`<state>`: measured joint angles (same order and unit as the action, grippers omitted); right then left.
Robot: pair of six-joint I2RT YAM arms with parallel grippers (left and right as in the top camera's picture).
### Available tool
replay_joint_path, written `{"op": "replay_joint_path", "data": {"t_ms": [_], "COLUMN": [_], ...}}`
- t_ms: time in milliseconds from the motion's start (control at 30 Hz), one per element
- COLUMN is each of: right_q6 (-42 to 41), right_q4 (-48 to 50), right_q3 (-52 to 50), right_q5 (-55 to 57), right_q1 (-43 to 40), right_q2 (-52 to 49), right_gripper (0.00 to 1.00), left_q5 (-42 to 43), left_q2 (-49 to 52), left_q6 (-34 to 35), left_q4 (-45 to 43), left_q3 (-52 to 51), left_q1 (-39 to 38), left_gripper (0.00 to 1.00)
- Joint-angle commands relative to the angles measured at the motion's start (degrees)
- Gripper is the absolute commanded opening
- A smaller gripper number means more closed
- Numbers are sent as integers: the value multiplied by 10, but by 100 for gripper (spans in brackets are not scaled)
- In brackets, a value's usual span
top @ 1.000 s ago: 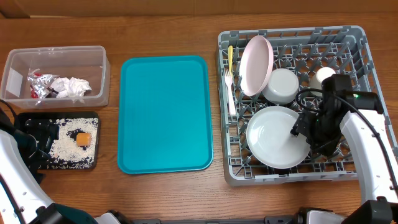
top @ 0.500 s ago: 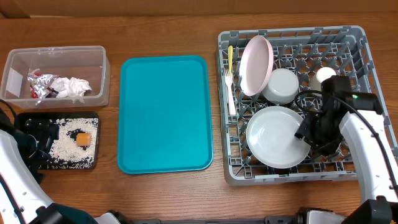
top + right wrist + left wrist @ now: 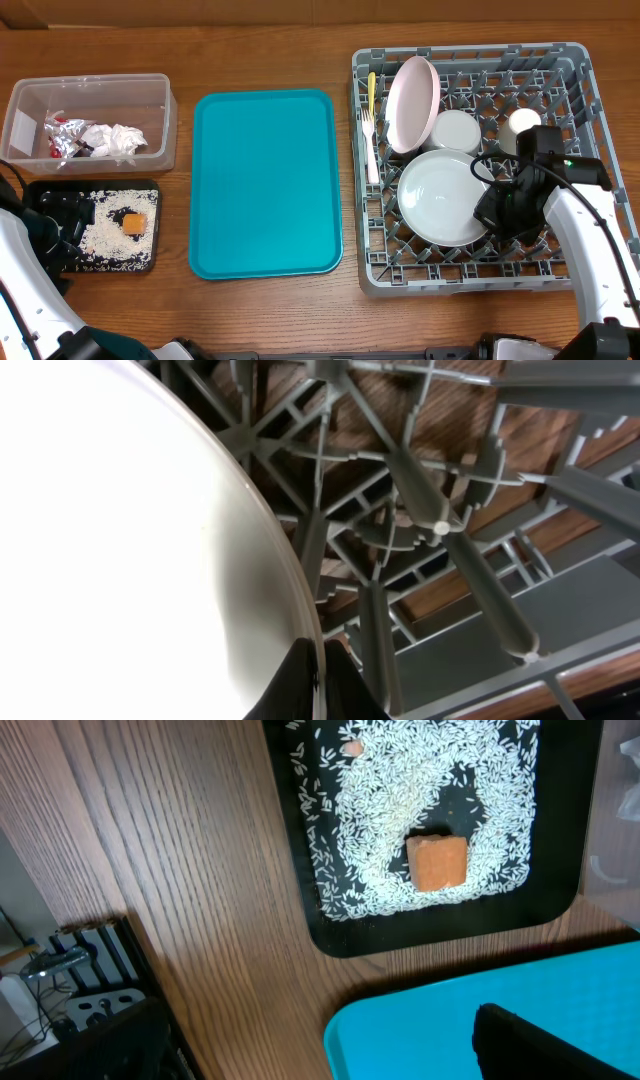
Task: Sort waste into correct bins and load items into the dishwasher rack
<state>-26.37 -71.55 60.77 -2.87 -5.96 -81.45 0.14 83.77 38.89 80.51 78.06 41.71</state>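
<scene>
Overhead view: a grey dishwasher rack (image 3: 470, 275) sits on the bench to the right of a teal tray (image 3: 265, 180), with the right arm reaching in over it.
Right hand: the right hand (image 3: 490, 208) looks pinched narrow on the right rim of the large pale plate (image 3: 438, 198). In the right wrist view, dark fingertips (image 3: 345, 685) meet the plate's edge just above the pegs.
Plate: it lies close to flat in the middle of the rack, and its far edge overlaps the white bowl (image 3: 455, 128).
Bearing: the plate spreads from the hand toward the robot's left. Being round, it has no long axis, so its tilt against the pegs is likely what decides how it seats.
Nearer arm: the right one, already on the plate.
Left hand: the left hand (image 3: 62, 212) hangs over the black tray (image 3: 40, 268), well apart across the teal tray; it is wide open.
Rack load: an upright plate (image 3: 413, 103), small white cup (image 3: 522, 122), yellow spoon (image 3: 370, 88) and pale fork (image 3: 368, 145) are inside.
Bins: napkin (image 3: 115, 138) and wrappers (image 3: 60, 135) lie in the clear tub (image 3: 90, 85); rice (image 3: 105, 235) and the orange cube (image 3: 133, 224) are in the black tray.
Stage: probably near the end of the job.
</scene>
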Motion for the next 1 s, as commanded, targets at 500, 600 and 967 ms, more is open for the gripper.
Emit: {"op": "replay_joint_path", "data": {"t_ms": [500, 600, 967], "right_q6": [-24, -41, -107], "right_q4": [-244, -255, -255], "right_q3": [302, 301, 291], "right_q5": [153, 184, 330], "right_q1": [17, 56, 268], "right_q2": [26, 46, 65], "right_gripper": [4, 4, 4], "left_q5": [-6, -6, -6], "left_q2": [-6, -6, -6], "left_q6": [5, 5, 5], "left_q4": [0, 0, 0], "left_q3": [-1, -1, -1], "left_q1": [-1, -1, -1], "left_gripper": [100, 100, 100]}}
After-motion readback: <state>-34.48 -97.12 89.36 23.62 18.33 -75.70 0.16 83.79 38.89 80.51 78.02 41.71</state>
